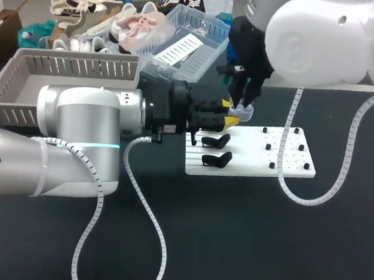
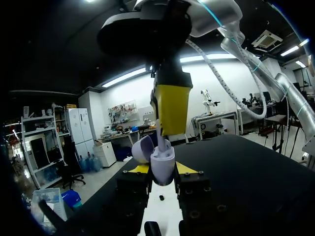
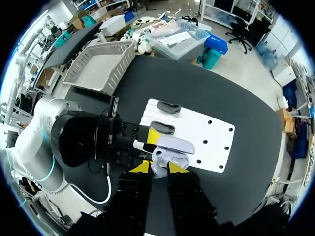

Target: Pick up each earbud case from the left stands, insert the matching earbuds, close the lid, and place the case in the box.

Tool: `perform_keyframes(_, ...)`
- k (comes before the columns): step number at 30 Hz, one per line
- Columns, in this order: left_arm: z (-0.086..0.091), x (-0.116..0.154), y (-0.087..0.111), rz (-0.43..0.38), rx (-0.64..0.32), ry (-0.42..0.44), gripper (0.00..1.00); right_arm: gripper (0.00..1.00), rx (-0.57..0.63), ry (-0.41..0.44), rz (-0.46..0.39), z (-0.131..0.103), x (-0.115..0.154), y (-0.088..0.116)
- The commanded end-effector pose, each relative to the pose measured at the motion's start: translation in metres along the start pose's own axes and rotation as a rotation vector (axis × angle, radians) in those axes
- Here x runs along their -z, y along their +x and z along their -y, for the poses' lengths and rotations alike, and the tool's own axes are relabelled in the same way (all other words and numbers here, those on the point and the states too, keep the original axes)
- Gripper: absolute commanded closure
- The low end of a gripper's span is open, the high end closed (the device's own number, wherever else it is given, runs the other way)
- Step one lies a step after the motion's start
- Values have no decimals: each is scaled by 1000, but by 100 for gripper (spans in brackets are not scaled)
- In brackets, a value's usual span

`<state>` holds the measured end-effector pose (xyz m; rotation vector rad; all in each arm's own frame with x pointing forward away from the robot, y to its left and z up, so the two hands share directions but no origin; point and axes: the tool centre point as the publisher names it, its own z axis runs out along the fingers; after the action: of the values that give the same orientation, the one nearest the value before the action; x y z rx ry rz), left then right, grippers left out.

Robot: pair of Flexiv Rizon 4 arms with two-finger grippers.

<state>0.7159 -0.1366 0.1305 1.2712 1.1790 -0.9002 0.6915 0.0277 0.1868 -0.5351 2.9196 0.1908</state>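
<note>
**Item:** earbud case [image 1: 243,110], pale shell, lid [image 2: 141,148] hinged open.

**Place:** just above the middle of the head view, over the upper left part of the white board [image 1: 289,162].

**Held by:** my left gripper [image 1: 229,113], closed narrowly on the lower body, one yellow tip on each flank.

**Second gripper:** my right gripper [image 1: 245,102] hangs straight over the open mouth. It is narrow and pinches what I take for an earbud [image 2: 160,142], stem down in the case.

**Handling, as I judge it:**
- Small and light, with a hard, glossy, rounded shell that is likely to slip or twist under a light squeeze.
- The hinge is the weak part.
- Best hold is the flat flanks below the seam, leaving the lid free to swing.

**Edges and room:**
- Two black stands [image 1: 217,141] sit lower left of the case, close under my left gripper.
- The grey box [image 1: 70,66] lies at upper left, past my own left arm, with a clear basket [image 1: 210,48] beside it at top centre.
- Open dark bench [image 1: 263,237] fills the lower frame.
- The two grippers nearly touch, so there is little margin there.
</note>
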Motion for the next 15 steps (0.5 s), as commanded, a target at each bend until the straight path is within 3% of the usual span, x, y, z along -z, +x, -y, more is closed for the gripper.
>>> perform_keyframes(1, 0, 0, 1, 3, -2, -4, 100, 100, 22, 3, 4, 0, -1, -1)
perform_keyframes(10, 0, 0, 1, 3, -2, -4, 100, 100, 173, 4, -5, -1, 2, 3)
perform_keyframes(15, 0, 0, 1, 3, -2, -4, 100, 100, 188, -11, -5, 2, 1, 3)
